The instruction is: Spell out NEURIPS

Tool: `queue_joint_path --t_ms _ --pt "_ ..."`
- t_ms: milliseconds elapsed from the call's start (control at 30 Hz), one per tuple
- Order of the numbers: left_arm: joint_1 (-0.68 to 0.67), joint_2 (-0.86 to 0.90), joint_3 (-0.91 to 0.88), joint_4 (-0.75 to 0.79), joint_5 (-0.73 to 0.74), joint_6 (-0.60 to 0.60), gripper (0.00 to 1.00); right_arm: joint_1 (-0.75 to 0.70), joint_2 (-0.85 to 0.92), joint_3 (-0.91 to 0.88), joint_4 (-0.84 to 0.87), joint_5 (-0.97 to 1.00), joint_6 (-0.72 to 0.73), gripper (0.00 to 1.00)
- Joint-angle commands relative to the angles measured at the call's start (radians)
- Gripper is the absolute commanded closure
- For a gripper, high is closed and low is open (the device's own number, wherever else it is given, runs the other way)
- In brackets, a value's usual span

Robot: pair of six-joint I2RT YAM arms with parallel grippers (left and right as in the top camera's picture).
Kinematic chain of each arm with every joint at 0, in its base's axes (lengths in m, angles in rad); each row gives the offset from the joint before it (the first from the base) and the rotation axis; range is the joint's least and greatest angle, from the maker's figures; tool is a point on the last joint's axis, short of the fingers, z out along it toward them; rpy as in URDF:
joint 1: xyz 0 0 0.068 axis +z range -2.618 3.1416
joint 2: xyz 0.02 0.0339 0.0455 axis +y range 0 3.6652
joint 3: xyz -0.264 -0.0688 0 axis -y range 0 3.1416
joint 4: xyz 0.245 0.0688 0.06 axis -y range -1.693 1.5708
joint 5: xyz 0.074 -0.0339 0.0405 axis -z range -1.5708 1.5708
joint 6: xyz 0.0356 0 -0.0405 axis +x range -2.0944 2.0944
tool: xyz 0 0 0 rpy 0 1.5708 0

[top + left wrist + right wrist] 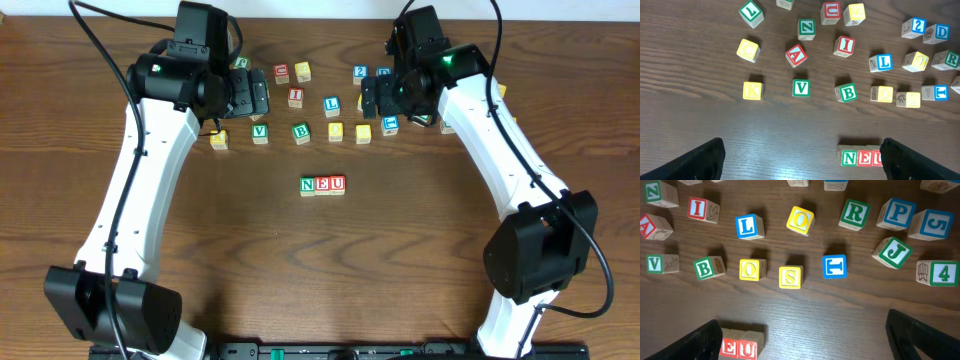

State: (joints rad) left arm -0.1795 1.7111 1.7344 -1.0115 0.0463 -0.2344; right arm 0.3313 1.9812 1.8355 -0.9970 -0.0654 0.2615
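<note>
Left gripper (801, 155): We see its two fingers spread wide apart. They hold nothing.
Right gripper (804, 322): Its fingers are spread wide too, and they hold nothing.
N-E-U row (862, 156): Three blocks touch side by side. The row lies on the table well below the left fingers, off to one side of them. In the right wrist view, one finger hides part of it.
I block (845, 46): It has a red letter. It sits out past the left fingertips, well apart from them.
S block (791, 276): It is yellow. It sits ahead of the gap between the right fingers, near them.
R block (855, 214): It is green. It sits farther out past the right fingertips.
P block (897, 214): It is blue and sits just beside the R block.
Table (330, 270): It is brown wood. We see many more letter blocks spread out ahead of both pairs of fingers.
</note>
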Motion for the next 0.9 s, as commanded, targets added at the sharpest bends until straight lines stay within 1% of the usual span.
queue_joint_path --t_ms 0,867 --pt "0.003 0.01 0.02 0.007 -0.005 0.013 0.02 -0.011 0.0 0.018 0.003 0.014 -0.005 0.01" --pt "0.003 0.01 0.02 0.023 -0.005 0.013 0.02 -0.009 0.0 0.018 0.013 0.007 -0.004 0.01"
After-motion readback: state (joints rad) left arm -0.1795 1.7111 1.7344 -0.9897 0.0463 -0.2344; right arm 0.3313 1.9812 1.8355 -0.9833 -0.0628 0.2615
